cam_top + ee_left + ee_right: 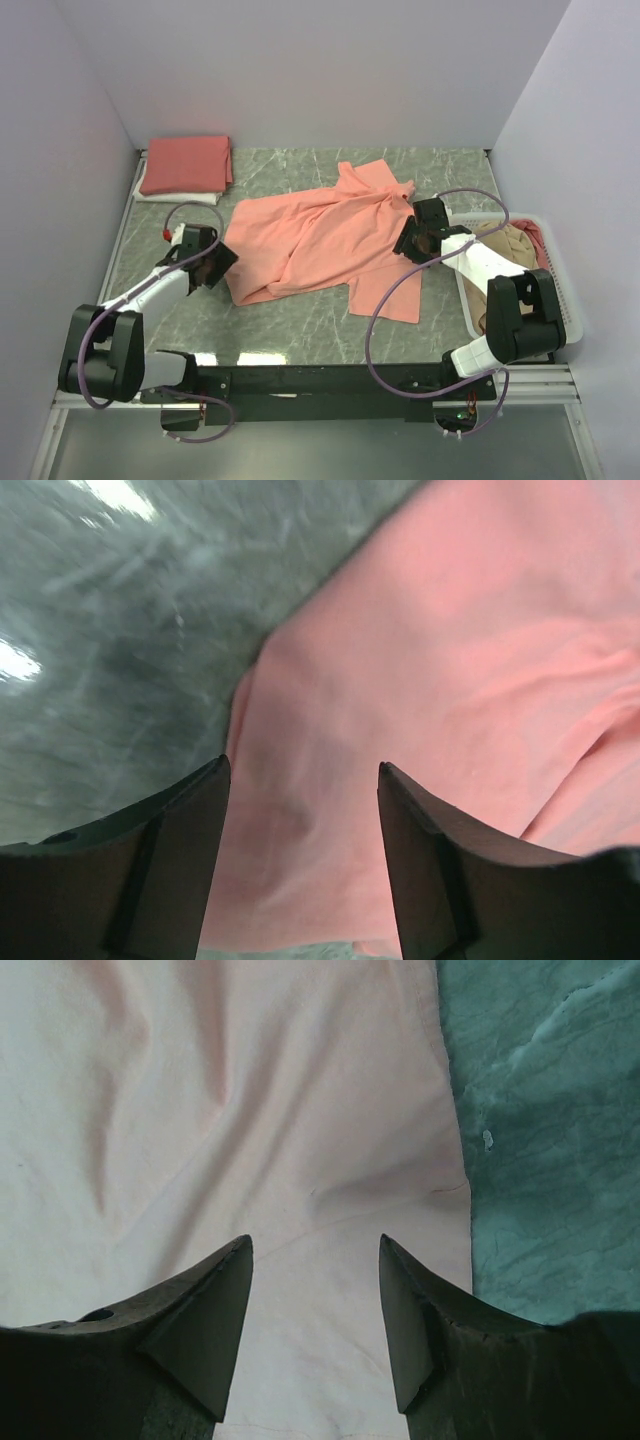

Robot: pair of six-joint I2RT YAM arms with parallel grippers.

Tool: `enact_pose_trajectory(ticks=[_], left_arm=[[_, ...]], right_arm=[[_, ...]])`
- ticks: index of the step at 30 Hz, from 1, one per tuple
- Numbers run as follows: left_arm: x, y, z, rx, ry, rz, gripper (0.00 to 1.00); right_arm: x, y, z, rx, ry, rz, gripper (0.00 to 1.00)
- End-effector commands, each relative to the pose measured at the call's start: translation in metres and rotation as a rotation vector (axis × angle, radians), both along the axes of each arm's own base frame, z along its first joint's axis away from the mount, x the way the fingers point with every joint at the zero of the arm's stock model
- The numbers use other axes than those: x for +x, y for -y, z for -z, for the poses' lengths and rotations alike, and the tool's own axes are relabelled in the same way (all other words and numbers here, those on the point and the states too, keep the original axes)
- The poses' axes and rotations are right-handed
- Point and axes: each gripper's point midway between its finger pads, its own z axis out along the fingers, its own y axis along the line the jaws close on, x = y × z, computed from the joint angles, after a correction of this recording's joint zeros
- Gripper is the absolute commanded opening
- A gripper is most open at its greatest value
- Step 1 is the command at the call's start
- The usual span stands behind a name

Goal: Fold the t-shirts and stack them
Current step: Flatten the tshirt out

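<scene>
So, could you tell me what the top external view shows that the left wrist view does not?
Only the top external view shows the folded stack at the far left corner, the white basket on the right with a tan shirt in it, and the right gripper beside that basket. Only the left wrist view shows that the left gripper is open, over the edge of the salmon-pink shirt. Both show that shirt lying loose on the grey marbled table.
</scene>
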Motion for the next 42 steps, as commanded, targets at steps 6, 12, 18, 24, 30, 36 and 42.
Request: enact_pose_trajectory(ticks=[6, 12, 18, 24, 30, 36, 42], left_arm=[[0.015, 0.017, 0.006, -0.003, 0.049, -0.007, 0.64], [0.026, 0.025, 0.012, -0.003, 0.034, 0.033, 0.21], [0.040, 0.018, -0.027, 0.044, 0.101, 0.025, 0.01], [0.051, -0.014, -0.088, 0.124, 0.189, -0.034, 0.01], [0.058, -0.036, -0.125, 0.128, 0.254, -0.056, 0.01], [0.082, -0.047, -0.156, 0.138, 0.294, -0.053, 0.01], [0.110, -0.040, -0.155, 0.122, 0.262, -0.008, 0.01]], right_arm=[[0.001, 0.000, -0.007, 0.001, 0.047, 0.008, 0.60], [0.001, 0.000, -0.008, 0.007, 0.051, 0.008, 0.60], [-0.001, 0.001, -0.003, 0.001, 0.040, 0.007, 0.60], [-0.002, 0.000, -0.001, 0.007, 0.037, 0.006, 0.60], [-0.003, -0.002, -0.001, 0.011, 0.035, 0.002, 0.60], [-0.006, 0.002, 0.001, -0.005, 0.028, 0.011, 0.60], [-0.016, -0.002, 0.006, 0.001, 0.020, 0.000, 0.60]])
